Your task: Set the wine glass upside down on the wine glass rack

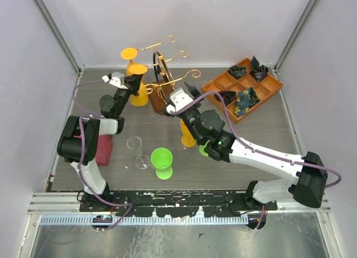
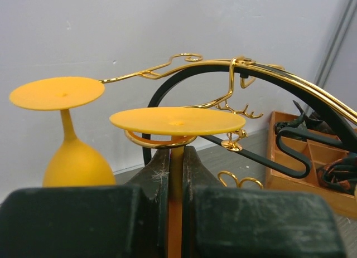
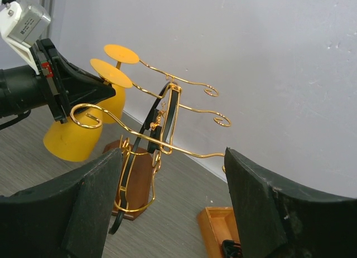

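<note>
A yellow wine glass (image 2: 177,120) hangs upside down, its round foot uppermost and its stem (image 2: 176,163) pinched between my left gripper's (image 2: 176,157) shut fingers. A gold curl of the wine glass rack (image 2: 162,140) rings the stem just under the foot. In the top view the left gripper (image 1: 134,84) is at the rack's (image 1: 164,79) left side, the glass's bowl (image 1: 139,96) below it. A second yellow glass (image 2: 61,93) hangs upside down further left. My right gripper (image 3: 173,157) stands open and empty, facing the rack (image 3: 167,118); it is just right of the wooden base (image 1: 158,103).
An orange compartment tray (image 1: 242,88) with dark items sits at the back right. A yellow glass (image 1: 188,136) lies under the right arm. Green glasses (image 1: 162,160) and clear glasses (image 1: 134,142) stand near the front, and a red cloth (image 1: 104,149) lies by the left arm.
</note>
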Available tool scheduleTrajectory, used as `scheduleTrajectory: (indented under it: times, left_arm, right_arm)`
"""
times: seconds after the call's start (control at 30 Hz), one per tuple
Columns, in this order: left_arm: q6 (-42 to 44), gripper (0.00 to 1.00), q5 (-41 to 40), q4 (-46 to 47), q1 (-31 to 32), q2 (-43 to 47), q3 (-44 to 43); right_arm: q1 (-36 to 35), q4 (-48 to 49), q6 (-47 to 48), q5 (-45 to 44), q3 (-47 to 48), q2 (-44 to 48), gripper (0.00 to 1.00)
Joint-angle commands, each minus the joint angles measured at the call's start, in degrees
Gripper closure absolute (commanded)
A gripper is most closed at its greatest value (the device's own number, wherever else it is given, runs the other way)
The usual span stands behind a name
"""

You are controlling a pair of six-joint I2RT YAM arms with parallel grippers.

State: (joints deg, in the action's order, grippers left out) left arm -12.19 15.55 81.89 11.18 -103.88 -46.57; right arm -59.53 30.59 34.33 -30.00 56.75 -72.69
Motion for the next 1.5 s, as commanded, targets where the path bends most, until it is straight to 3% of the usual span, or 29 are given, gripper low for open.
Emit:
scheduleTrajectory:
  times: [0.0, 0.2, 0.3, 0.33, 0.4, 0.57, 0.7, 0.93, 1.2, 1.33, 1.47]
  left_arm:
    - [-1.7, 0.98, 3.7, 0.2, 0.0, -3.0, -3.4]
    - [-2.8, 0.91, 5.4, 0.2, 0.0, -5.4, -5.1]
    - [-2.3, 0.73, 2.9, 0.2, -0.1, -5.4, -3.3]
    - [-1.6, 0.61, 2.5, 0.2, 0.0, -4.9, -2.5]
    - [-0.5, 0.46, 1.8, 0.2, 0.0, -4.3, -1.0]
    - [1.5, 0.22, 2.0, 0.2, -0.2, -2.2, 2.2]
    - [3.4, 0.09, 1.8, 0.2, -0.6, 0.8, 6.1]
    - [1.8, 0.01, -1.2, 0.2, -3.4, 7.5, 12.6]
    - [-7.6, 0.02, -6.7, -1.1, -8.9, 15.5, 17.1]
    - [-8.1, 0.02, -6.2, -10.8, -9.4, 21.0, 15.4]
    - [-4.0, 0.02, -9.1, -31.4, -9.4, 32.2, 10.5]
  right_arm:
    - [-0.2, 1.2, -0.6, -0.8, 2.1, 1.2, 0.21]
    - [-0.2, 1.2, -0.4, -0.9, 2.2, 0.8, 0.20]
    - [-0.2, 1.2, -0.2, -0.9, 2.3, 0.7, 0.18]
    - [-0.2, 1.2, -0.1, -0.9, 2.2, 0.7, 0.18]
    - [-0.2, 1.3, 0.1, -1.0, 2.2, 0.6, 0.18]
    - [-0.2, 1.5, 0.3, -0.4, 2.0, 0.5, 0.17]
    - [-0.2, 1.3, -0.4, -0.4, 1.8, 1.2, 0.16]
    - [-0.2, -5.7, -5.7, -4.4, 5.7, 3.2, 0.15]
    - [-0.2, -24.3, -18.9, -7.3, 9.5, 9.9, 0.15]
    - [-0.2, -35.6, -27.9, -7.3, 11.2, 11.8, 0.15]
    - [-0.2, -46.2, -35.7, -9.7, 12.0, 12.4, 0.15]
